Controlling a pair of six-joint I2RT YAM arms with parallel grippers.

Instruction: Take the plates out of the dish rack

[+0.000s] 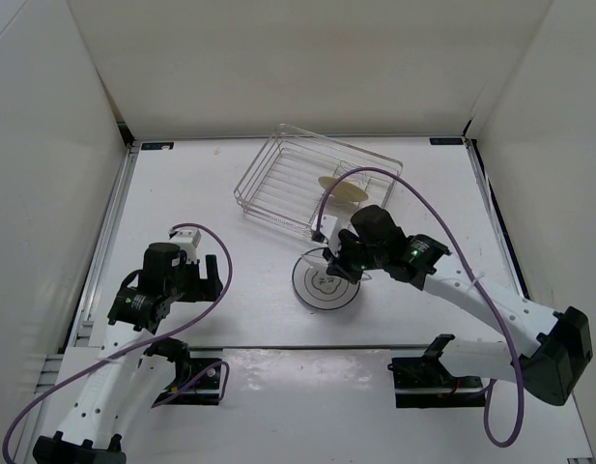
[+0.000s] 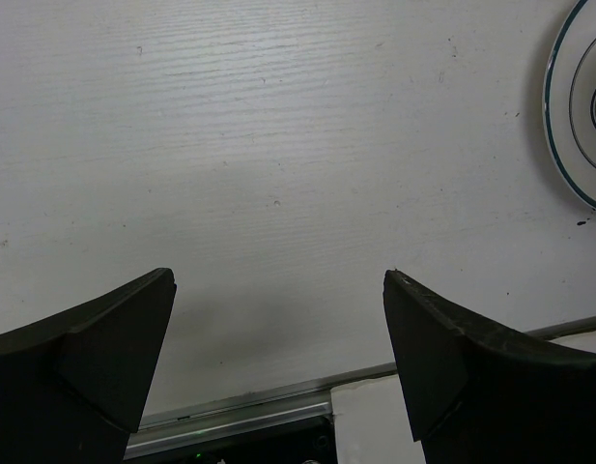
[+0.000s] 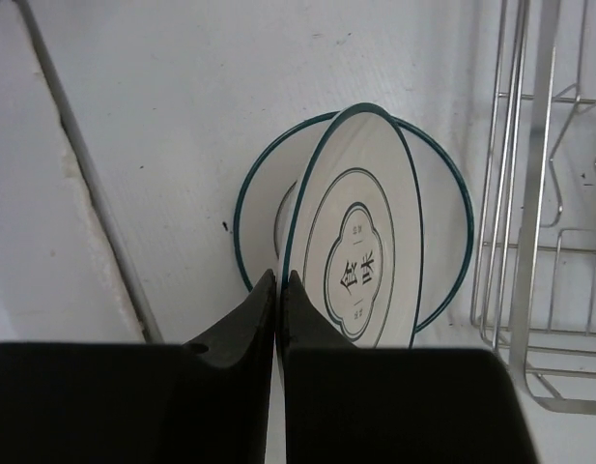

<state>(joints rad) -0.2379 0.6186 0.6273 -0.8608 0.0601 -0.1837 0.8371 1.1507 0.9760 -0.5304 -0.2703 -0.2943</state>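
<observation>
Left gripper [image 2: 278,372] hovering over bare table [image 2: 278,145], fingers spread wide, holding nothing. Right gripper [image 3: 279,290] pinching rim of tilted white plate [image 3: 360,251], fingers almost meeting on it. Plate leaning over second white plate [image 3: 257,217] lying flat on table, at 3 o'clock from left gripper. Dish rack [image 1: 278,174] sitting at 12 o'clock beyond, tan plate [image 1: 341,187] standing inside.

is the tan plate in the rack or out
In. The tan plate sits inside the wire walls of the rack, toward its right end.
</observation>
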